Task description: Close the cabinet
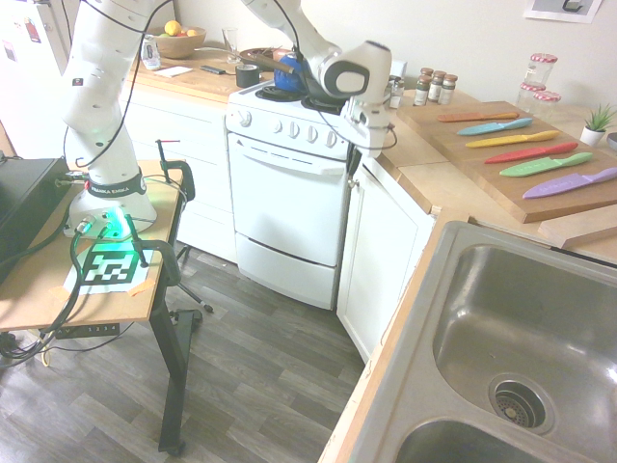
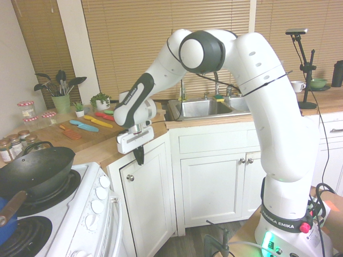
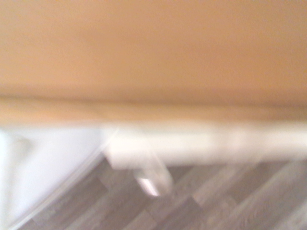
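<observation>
Cabinet door (image 2: 151,195) is the target, and the fingers (image 2: 140,156) of the gripper (image 2: 139,160) are pressed together, with nothing seen pinched between them. They point down near the top of the door, just under the edge of the wooden counter (image 2: 110,151). The round silver knob (image 2: 130,178) is below the fingertips and slightly toward the stove (image 2: 88,206). The tall door stands upright, its long axis running down toward the floor (image 1: 260,367). It belongs to the corner cabinet, between the stove and the sink (image 1: 525,338).

A dark line shows along the knob-side edge, so the door looks slightly ajar, though exactly how far is hard to tell. The only arm (image 2: 257,101) reaches across from the side opposite the counter. To close the door, the shut fingertips would probably need to push its face inward near the knob, staying clear of the counter edge. Whether they touch the door is unclear.

Above it, the counter carries a cutting board (image 1: 482,135) with colored knives (image 1: 538,152). A dark pan (image 2: 37,171) sits on the stove, and blinds (image 2: 161,32) hang behind the sink.
</observation>
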`<move>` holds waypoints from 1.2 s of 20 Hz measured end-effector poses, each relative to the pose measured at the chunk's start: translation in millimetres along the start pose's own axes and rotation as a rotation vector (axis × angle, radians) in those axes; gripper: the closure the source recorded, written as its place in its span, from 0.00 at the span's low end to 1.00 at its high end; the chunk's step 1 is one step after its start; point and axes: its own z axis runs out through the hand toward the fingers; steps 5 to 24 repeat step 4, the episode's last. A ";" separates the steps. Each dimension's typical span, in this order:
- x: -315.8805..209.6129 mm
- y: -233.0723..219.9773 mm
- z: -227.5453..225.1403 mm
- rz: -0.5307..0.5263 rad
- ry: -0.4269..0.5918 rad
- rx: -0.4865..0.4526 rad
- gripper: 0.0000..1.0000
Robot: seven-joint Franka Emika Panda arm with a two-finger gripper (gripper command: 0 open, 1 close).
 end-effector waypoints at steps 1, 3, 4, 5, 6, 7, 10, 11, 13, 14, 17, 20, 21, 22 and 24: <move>0.3 20.5 10.0 0.022 0.001 0.001 1.00; 0.4 55.3 16.2 0.059 0.013 0.012 1.00; 1.0 73.6 15.7 0.080 0.025 0.022 1.00; 1.0 73.6 15.7 0.080 0.025 0.022 1.00; 1.0 73.6 15.7 0.080 0.025 0.022 1.00; 1.0 73.6 15.7 0.080 0.025 0.022 1.00; 1.0 73.6 15.7 0.080 0.025 0.022 1.00; 1.0 73.6 15.7 0.080 0.025 0.022 1.00; 1.0 73.6 15.7 0.080 0.025 0.022 1.00; 1.0 73.6 15.7 0.080 0.025 0.022 1.00; 1.0 73.6 15.7 0.080 0.025 0.022 1.00; 1.0 73.6 15.7 0.080 0.025 0.022 1.00; 1.0 73.6 15.7 0.080 0.025 0.022 1.00; 1.0 73.6 15.7 0.080 0.025 0.022 1.00; 1.0 73.6 15.7 0.080 0.025 0.022 1.00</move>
